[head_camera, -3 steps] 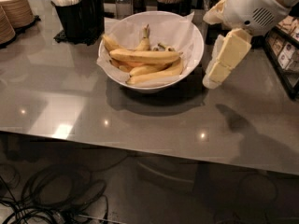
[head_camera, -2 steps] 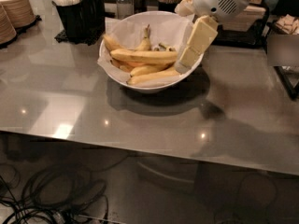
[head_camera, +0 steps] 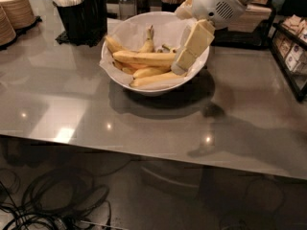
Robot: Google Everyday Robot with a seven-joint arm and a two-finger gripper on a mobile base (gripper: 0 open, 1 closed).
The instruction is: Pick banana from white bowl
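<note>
Inside the right rim of the white bowl [head_camera: 144,89], the gripper [head_camera: 182,66] (grasp: cannot tell) hangs by the banana [head_camera: 143,57].

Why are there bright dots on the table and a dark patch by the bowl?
Camera view: the glossy grey table reflects light as small glare spots near its front edge; the dark patch is shadow cast by the white bowl and the arm, whose gripper hangs over the bowl's right side.
</note>
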